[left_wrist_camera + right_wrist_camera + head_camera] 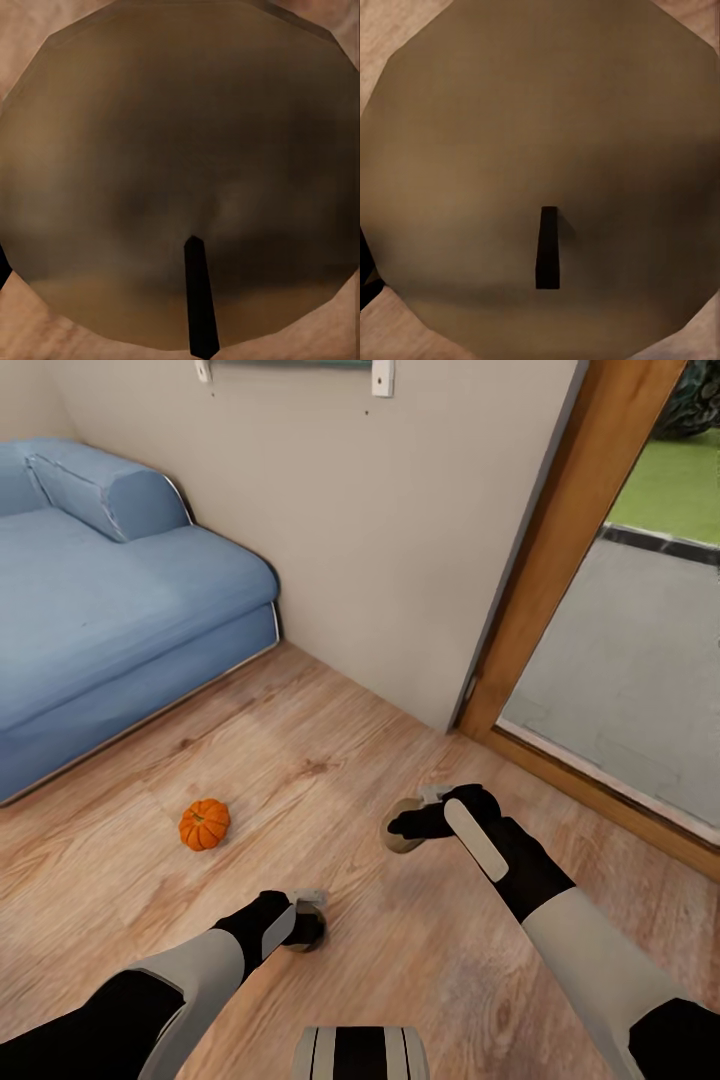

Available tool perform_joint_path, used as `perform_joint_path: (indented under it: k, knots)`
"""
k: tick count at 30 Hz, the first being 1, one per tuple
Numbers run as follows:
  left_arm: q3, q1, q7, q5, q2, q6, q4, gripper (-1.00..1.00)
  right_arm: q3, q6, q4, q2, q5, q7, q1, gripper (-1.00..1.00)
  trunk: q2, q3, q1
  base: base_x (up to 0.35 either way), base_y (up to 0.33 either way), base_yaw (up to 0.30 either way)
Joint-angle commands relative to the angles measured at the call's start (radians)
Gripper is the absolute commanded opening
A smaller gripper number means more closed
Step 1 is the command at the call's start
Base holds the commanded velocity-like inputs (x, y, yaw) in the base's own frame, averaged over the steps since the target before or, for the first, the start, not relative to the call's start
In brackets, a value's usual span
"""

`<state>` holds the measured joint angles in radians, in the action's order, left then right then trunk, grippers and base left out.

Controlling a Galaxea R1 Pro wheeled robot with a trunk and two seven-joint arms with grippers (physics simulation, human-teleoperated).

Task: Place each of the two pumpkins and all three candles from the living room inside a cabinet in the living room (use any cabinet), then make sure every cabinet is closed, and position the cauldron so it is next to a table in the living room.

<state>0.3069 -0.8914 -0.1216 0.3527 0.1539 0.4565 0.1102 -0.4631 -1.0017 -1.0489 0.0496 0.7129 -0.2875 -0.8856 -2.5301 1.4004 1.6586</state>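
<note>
Left gripper (303, 926): black, with a pale grey plate on its side, pointing down at the floor; a candle (306, 931) sits at its tip. The left wrist view looks straight down on this candle (180, 150), a faceted tan-brown disc with a short black wick (199, 296), and wood grain shows past its rim. Whether these jaws are closed on the candle or merely around it cannot be told.

Right gripper (408, 828): same black housing and grey plate, pointing toward 9 o'clock in the head view. A second candle (401, 838), a stubby tan cylinder, is at its tip. The right wrist view gives the flat, many-sided top of this candle (540, 135) and a dark upright wick (548, 247); the width of these jaws cannot be told either.

Pumpkin (204, 824): small, bright orange, ribbed, squat, with a green stem, on the floor at about 10 o'clock from the left gripper and well apart from both.

Floor (330, 760): light wood planks with visible grain. Sofa (100, 610): blue upholstery, rounded cushions, at 10 o'clock. Wall (400, 520): plain beige. Door frame (570, 530): wooden, at 1 o'clock.
</note>
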Motion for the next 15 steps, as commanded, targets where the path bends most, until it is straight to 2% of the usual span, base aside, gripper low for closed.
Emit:
perform_joint_path:
  k: [1,15]
  knots:
    - [0.006,0.0,-0.006,0.011,0.0,0.005,0.001,-1.0,-0.003,-0.001,0.001,0.001,0.011,-0.01,-0.001,-1.0,0.0,-0.003,-0.001,0.0,0.0,0.0]
    - [0.008,0.0,-0.007,0.011,0.0,0.007,0.003,-1.0,-0.003,0.0,0.018,0.001,0.012,-0.01,0.0,-1.0,0.003,-0.061,-0.007,0.0,0.0,0.0]
